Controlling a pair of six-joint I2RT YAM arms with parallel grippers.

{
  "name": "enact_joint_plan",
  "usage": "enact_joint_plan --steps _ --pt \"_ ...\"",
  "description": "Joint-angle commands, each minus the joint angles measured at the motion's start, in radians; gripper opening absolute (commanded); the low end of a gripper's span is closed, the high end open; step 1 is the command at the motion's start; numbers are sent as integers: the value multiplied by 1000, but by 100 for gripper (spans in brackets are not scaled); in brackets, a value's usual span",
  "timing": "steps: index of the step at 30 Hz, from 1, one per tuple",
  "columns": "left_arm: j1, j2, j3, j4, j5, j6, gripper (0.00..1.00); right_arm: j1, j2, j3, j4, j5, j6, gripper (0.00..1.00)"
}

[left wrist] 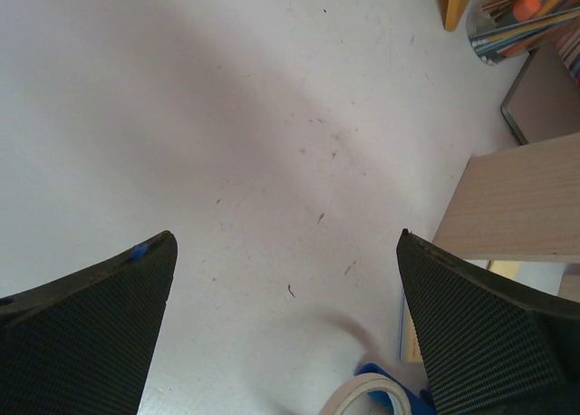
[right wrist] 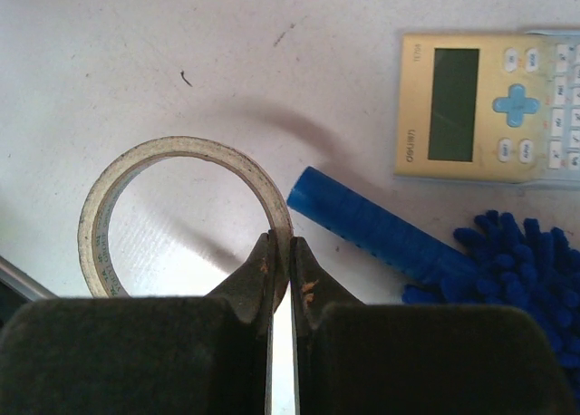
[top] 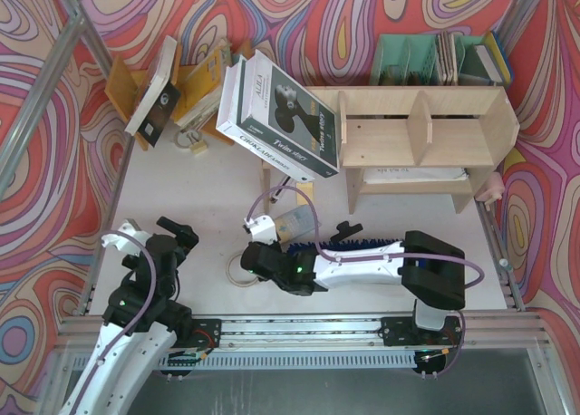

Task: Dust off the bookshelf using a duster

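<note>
The bookshelf (top: 426,134), light plywood with upright dividers, stands at the back right. The duster (top: 362,245) lies flat on the table in front of it, mostly hidden under my right arm. The right wrist view shows the blue duster handle (right wrist: 372,225) and its shaggy head (right wrist: 526,270). My right gripper (right wrist: 283,247) is shut on the wall of a tape roll (right wrist: 181,145), just left of the handle's tip and not touching it. My left gripper (left wrist: 285,238) hangs open over bare table with nothing between its fingers.
A yellow calculator (right wrist: 489,107) lies beyond the duster handle. Large books lie on top of the shelf's left end. An orange book stand (top: 181,80) is at the back left, and a green file organizer (top: 426,60) is behind the shelf. A plywood panel (left wrist: 521,202) shows right of the left gripper.
</note>
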Motion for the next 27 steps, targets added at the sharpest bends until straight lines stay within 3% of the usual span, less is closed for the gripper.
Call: enact_joint_plan --steps 1,8,19,22,27 --pt "-3 -8 14 -33 -46 -21 98 18 63 63 20 36 -12 13" --pt "-3 -13 14 -37 -46 -36 98 27 149 143 -20 109 11 13" --pt "-3 -36 15 -61 -59 -36 98 27 267 276 -45 76 -26 14" --pt "-3 -30 14 -59 -59 -36 98 27 277 290 -59 76 -24 21" --pt "-3 -15 14 -42 -51 -32 98 29 263 284 -57 77 -31 42"
